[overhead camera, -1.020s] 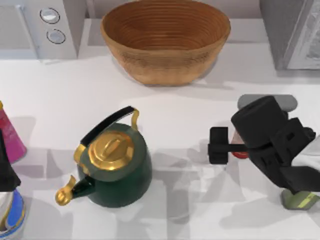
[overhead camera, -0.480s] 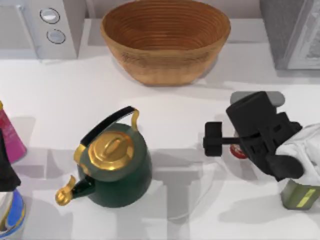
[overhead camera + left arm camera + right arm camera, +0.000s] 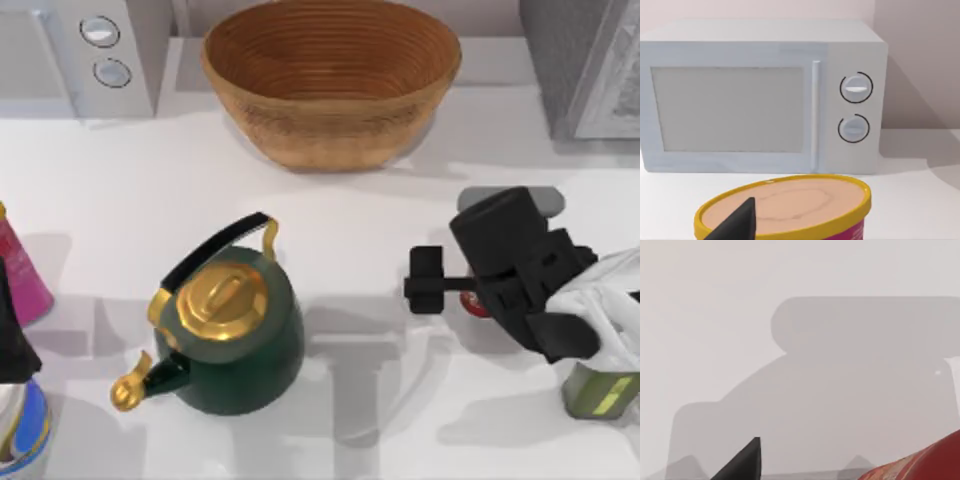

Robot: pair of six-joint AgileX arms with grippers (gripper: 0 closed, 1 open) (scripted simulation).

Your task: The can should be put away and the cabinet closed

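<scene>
Top view: the right tool point(image 3: 455, 290) hangs over the right half of the white desk point(image 3: 330, 200), and the can point(image 3: 474, 303) shows as a sliver of red just under it, right of centre in the frame. The can sits directly beneath the right arm, so that arm is far nearer than the left one, parked at the frame's lower left edge. Whether the right tool is released or clenched I cannot tell, nor the can's long axis. The green kettle point(image 3: 235, 335) stands well apart toward the left, the wooden bowl point(image 3: 330, 80) at top centre, the olive bottle point(image 3: 598, 390) near the lower right.

Left wrist view: a microwave point(image 3: 760, 100) behind a yellow-rimmed tub point(image 3: 790, 210).

Right wrist view: the can's red side point(image 3: 925, 465) fills the lower right corner, close beside a dark fingertip point(image 3: 742, 462), over bare desk.
</scene>
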